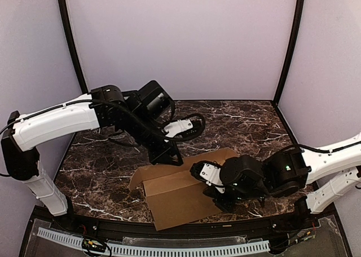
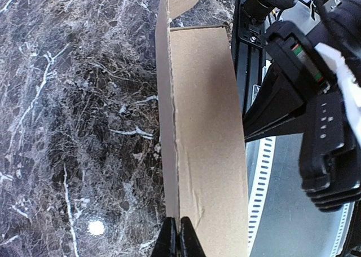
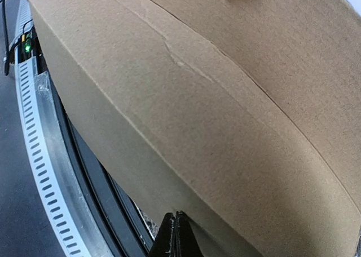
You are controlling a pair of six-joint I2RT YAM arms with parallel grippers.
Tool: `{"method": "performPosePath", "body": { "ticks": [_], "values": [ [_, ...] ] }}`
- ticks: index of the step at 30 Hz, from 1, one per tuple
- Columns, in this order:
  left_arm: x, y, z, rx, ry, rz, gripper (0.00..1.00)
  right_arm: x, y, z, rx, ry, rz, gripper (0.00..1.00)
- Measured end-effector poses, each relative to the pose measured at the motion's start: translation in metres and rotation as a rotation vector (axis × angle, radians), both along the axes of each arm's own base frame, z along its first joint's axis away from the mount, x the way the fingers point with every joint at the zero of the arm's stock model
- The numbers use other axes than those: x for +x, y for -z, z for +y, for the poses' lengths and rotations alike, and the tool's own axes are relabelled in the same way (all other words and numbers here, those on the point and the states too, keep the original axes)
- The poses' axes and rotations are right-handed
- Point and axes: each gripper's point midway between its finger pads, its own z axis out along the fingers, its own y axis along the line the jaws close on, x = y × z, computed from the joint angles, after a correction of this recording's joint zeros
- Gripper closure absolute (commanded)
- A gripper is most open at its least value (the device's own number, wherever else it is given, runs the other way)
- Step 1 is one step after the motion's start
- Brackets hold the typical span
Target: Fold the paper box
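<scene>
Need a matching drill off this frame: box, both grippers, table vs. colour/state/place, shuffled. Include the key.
Column 1
1. paper box
2. left gripper
3. right gripper
4. table

Column 2
A. shut, at the box's right side
B. dark marble with white veins
C. plain brown, lying by the table's near edge
D. shut, at the box's far side

Pairs: 1-C, 2-D, 3-A, 4-B

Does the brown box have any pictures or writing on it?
No, the paper box is plain brown cardboard in the top view, showing only fold creases.
</scene>
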Motion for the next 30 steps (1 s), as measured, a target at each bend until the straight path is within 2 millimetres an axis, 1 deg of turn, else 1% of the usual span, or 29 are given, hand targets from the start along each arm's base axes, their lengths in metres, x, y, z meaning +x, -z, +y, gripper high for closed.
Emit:
{"method": "performPosePath", "body": {
  "ticks": [2, 4, 7, 12, 15, 23, 27, 28, 30],
  "values": [
    [0.002, -0.005, 0.001, 0.002, -0.004, -0.017, 0.99, 0.006, 0.003, 0.005, 0.017, 0.031, -0.03, 1.0],
    [0.004, -0.011, 0.0, -0.007, -0.005, -0.032, 0.99, 0.014, 0.009, 0.007, 0.021, 0.068, -0.062, 1.0],
    [0.007, -0.013, 0.001, -0.003, -0.008, -0.054, 0.99, 0.026, 0.018, 0.014, 0.037, 0.119, -0.113, 1.0],
    [0.017, -0.011, 0.005, 0.02, -0.029, -0.109, 0.99, 0.042, 0.019, 0.022, 0.072, 0.182, -0.157, 1.0],
    [0.024, -0.004, 0.008, 0.032, -0.051, -0.139, 0.99, 0.054, 0.019, 0.027, 0.097, 0.221, -0.175, 1.0],
    [0.033, 0.007, 0.006, 0.012, -0.113, -0.157, 0.99, 0.074, 0.019, 0.032, 0.135, 0.291, -0.19, 1.0],
    [0.036, 0.013, 0.005, 0.003, -0.162, -0.151, 0.99, 0.078, 0.018, 0.033, 0.153, 0.315, -0.186, 0.92],
    [0.037, 0.014, 0.004, 0.0, -0.172, -0.149, 0.99, 0.079, 0.018, 0.033, 0.156, 0.319, -0.184, 0.89],
    [0.037, 0.017, 0.003, -0.007, -0.192, -0.146, 0.99, 0.079, 0.017, 0.034, 0.163, 0.323, -0.178, 0.79]
  ]
}}
